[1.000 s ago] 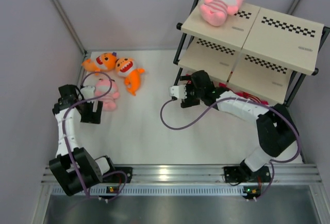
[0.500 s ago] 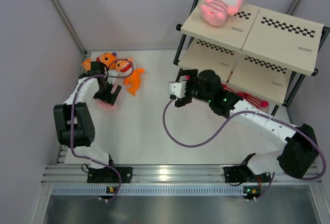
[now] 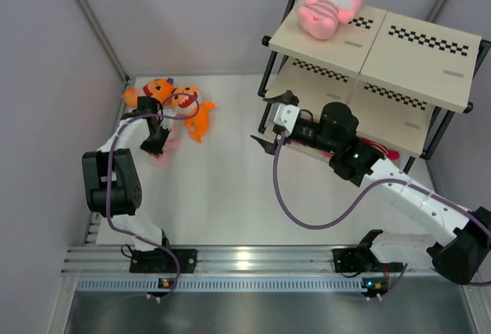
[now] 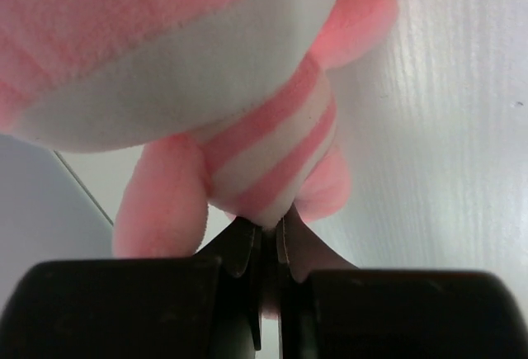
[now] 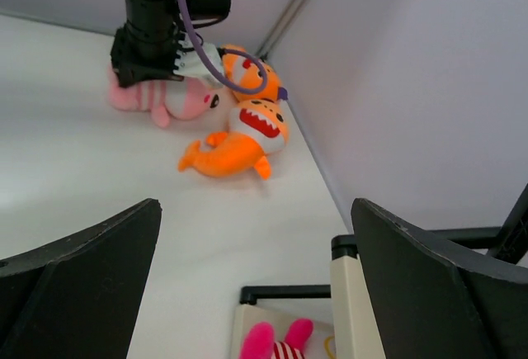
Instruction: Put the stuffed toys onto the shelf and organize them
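Observation:
My left gripper [image 3: 157, 140] is shut on a pale pink striped stuffed toy [image 3: 162, 152] on the table at the far left. In the left wrist view the jaws [image 4: 268, 225] pinch the toy's [image 4: 206, 70] lower body. Two orange sharks [image 3: 157, 90] [image 3: 192, 107] lie just behind it. My right gripper [image 3: 263, 140] hovers open and holds nothing in front of the shelf's [image 3: 383, 42] left end. In the right wrist view this gripper [image 5: 260, 243] faces the sharks [image 5: 239, 140]. Another pale pink toy [image 3: 330, 8] lies on the top board. A magenta-and-white striped toy [image 3: 376, 148] sits on a lower tier.
Grey walls close in the table at the left and back, with a corner post right behind the sharks. The shelf's black frame post [image 3: 266, 81] stands near my right gripper. The arm bases sit on a metal rail [image 3: 245, 261] along the near edge.
My left arm has reached out to the pale pink toy and shut on it. My right arm has drawn back from the shelf's lower tier and turned toward the sharks, still open.

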Action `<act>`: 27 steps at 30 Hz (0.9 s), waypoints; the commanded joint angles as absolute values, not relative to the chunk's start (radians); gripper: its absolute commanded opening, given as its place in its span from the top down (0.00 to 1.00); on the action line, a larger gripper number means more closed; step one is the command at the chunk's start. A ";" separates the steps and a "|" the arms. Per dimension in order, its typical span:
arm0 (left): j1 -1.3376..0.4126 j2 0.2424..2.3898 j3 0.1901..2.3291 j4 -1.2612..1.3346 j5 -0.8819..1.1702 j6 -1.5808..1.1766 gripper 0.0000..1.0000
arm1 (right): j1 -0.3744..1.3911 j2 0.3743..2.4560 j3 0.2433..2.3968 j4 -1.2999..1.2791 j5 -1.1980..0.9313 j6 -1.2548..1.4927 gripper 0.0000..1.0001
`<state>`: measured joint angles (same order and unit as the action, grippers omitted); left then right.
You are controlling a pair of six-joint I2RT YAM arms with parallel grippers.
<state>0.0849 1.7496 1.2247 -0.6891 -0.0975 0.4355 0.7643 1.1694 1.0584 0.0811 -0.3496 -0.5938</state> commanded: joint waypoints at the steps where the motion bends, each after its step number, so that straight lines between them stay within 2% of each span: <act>1: 0.089 1.603 1.190 -0.718 0.032 0.388 1.00 | 0.776 1.129 1.144 0.110 -0.510 -0.453 0.01; 3: 0.091 1.483 1.215 -0.771 0.072 0.350 1.00 | 0.807 1.109 1.135 0.150 -0.483 -0.399 0.01; 5: 0.089 1.401 1.247 -0.856 0.187 0.298 1.00 | 0.868 1.103 1.109 0.196 -0.355 -0.449 0.01; 8: 0.089 1.209 1.252 -0.902 0.313 0.247 1.00 | 1.082 1.173 1.101 0.225 -0.158 -0.555 0.01; 10: 0.086 1.105 1.258 -0.922 0.366 0.227 1.00 | 1.144 1.230 1.132 0.244 -0.051 -0.569 0.01; 19: 0.087 0.908 1.341 -1.043 0.584 0.183 1.00 | 1.293 1.532 1.290 0.374 0.024 -0.583 0.05; 27: 0.086 0.864 1.347 -1.057 0.666 0.183 1.00 | 1.295 1.620 1.345 0.400 0.064 -0.552 0.19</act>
<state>0.0860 0.8837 1.3167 -1.0519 0.5896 0.1886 1.2846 1.6089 1.2724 0.3176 0.0319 -0.5716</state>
